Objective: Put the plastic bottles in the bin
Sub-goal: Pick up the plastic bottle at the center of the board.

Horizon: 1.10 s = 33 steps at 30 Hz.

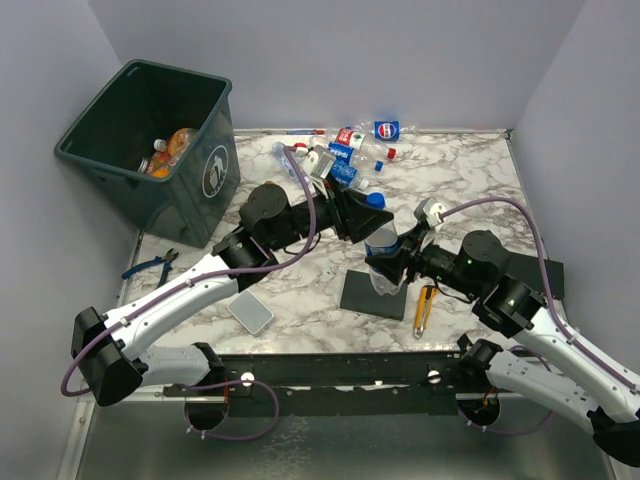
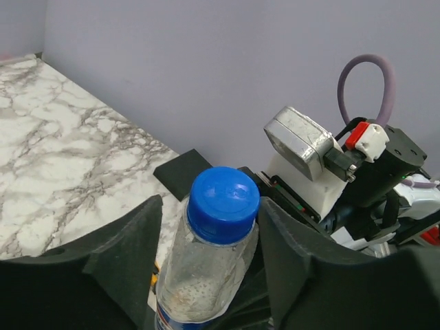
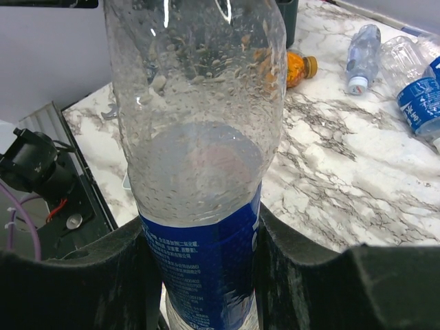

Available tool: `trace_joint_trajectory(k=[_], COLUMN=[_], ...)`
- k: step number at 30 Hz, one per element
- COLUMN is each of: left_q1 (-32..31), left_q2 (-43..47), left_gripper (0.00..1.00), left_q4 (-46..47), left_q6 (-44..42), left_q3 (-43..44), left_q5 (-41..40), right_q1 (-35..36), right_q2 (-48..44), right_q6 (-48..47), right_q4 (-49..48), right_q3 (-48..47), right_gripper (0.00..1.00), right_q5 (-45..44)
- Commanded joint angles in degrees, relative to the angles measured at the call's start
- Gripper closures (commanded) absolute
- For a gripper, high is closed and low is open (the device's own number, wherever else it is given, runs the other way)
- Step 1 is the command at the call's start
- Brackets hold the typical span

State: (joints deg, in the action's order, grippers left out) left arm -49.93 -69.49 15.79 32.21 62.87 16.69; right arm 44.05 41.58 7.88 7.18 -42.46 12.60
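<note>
Mid-task, most of it left. The bin [image 1: 215, 140] already has orange jugs [image 1: 178, 145] and what looks like a clear bottle or two down inside. A loose pile of plastic bottles [image 1: 345, 150] still lies on the table [image 1: 470, 170], just right of the bin's far corner.

One bottle [image 1: 383, 252] is up off the table, upright, well right of the bin and nearer than it. My right gripper [image 1: 392, 268] is clamped on its blue label, fingers [image 3: 130, 275] pressed to both sides. My left gripper [image 1: 368, 215], on the bin side of that bottle, has fingers [image 2: 117, 247] apart, straddling the blue cap [image 2: 223, 199]; can't tell if they touch. Reads as a handover to the bin-side arm. Remaining: this one, then the whole pile.
</note>
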Motion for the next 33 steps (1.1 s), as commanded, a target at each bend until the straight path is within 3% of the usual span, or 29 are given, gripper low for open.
trace_joint_trajectory(k=[1, 3, 5, 10, 16, 20, 24, 26, 30, 31, 33], left_q1=[0.83, 1.01, 1.24, 1.51, 1.59, 1.53, 1.54, 1.54, 1.54, 1.57, 1.65], left_q2=[0.62, 1.20, 1.95, 1.93, 0.73, -0.29, -0.54, -0.76, -0.92, -0.72, -0.14], left_gripper=[0.32, 0.25, 0.26, 0.45, 0.57, 0.40, 0.37, 0.45, 0.74, 0.81, 0.95], left_q4=[2.43, 3.02, 4.05, 4.74, 4.60, 4.60, 4.45, 4.13, 3.98, 3.98, 4.01], left_q6=[1.69, 1.74, 1.85, 1.99, 3.16, 3.62, 3.76, 3.75, 3.53, 3.36, 2.61], left_q3=[0.87, 0.65, 0.23, 0.03, -0.04, 0.64, 0.26, 0.15, 0.06, 0.06, -0.11], left_q5=[0.07, -1.24, -2.72, -2.50, -0.71, 2.07, 2.30, 2.32, 2.46, 1.98, 0.62], right_q1=[0.14, 0.15, 0.15, 0.15, 0.16, 0.15, 0.09, 0.11, 0.13, 0.13, 0.14], right_q2=[0.37, 0.59, 0.60, 0.74, 1.00, 0.87, 0.96, 0.96, 1.20, 1.26, 1.31], right_q6=[-0.85, -0.79, -0.72, -0.68, -0.71, -0.83, -0.85, -0.84, -0.66, -0.40, 0.44], right_q4=[0.29, 0.20, 0.20, 0.29, 0.38, 0.47, 0.48, 0.47, 0.67, 0.83, 1.22], right_q3=[0.19, 0.18, 0.11, 0.02, 0.01, -0.08, -0.17, -0.19, -0.33, -0.43, -0.53], right_gripper=[0.65, 0.65, 0.65, 0.65, 0.66, 0.65, 0.65, 0.65, 0.64, 0.61, 0.43], right_q5=[1.66, 1.84, 1.88, 1.93, 2.08, 1.87, 1.87, 1.88, 1.83, 1.53, 1.07])
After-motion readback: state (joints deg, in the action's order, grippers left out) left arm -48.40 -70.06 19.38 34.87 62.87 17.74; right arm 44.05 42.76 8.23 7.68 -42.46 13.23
